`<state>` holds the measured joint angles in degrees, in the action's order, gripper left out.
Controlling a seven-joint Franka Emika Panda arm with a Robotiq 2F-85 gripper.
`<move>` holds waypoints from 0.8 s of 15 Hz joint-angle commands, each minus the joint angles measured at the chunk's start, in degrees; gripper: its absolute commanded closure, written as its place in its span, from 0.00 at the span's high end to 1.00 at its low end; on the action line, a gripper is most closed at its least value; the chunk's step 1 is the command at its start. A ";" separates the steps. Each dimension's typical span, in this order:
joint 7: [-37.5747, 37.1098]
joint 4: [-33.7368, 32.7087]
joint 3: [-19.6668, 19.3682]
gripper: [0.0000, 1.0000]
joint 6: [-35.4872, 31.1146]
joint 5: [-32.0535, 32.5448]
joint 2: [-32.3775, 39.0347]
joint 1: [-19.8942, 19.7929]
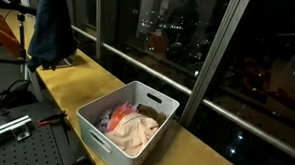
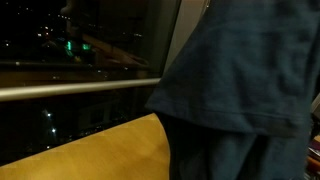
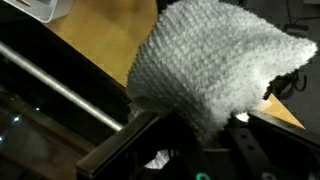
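Weave of cloth (image 3: 210, 70): wrist view only

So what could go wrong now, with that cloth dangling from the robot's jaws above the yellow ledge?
The cloth seems held by only a small fold in the jaws, so it might slip out and drop onto the ledge. It hangs close to the window rail, where it could snag. The white basket sits further along the ledge, so a low hem may drag or catch its rim if carried there.
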<state>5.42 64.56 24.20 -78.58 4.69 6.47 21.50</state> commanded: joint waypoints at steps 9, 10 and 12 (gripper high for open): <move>11.24 9.53 -6.00 0.06 -9.06 -11.96 -1.32 -12.97; 12.33 10.76 -6.09 0.06 -10.60 -12.82 -0.96 -13.63; 13.42 12.60 -5.62 0.06 -12.86 -12.93 0.14 -13.94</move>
<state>16.91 72.72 18.49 -87.48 -6.45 7.63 7.91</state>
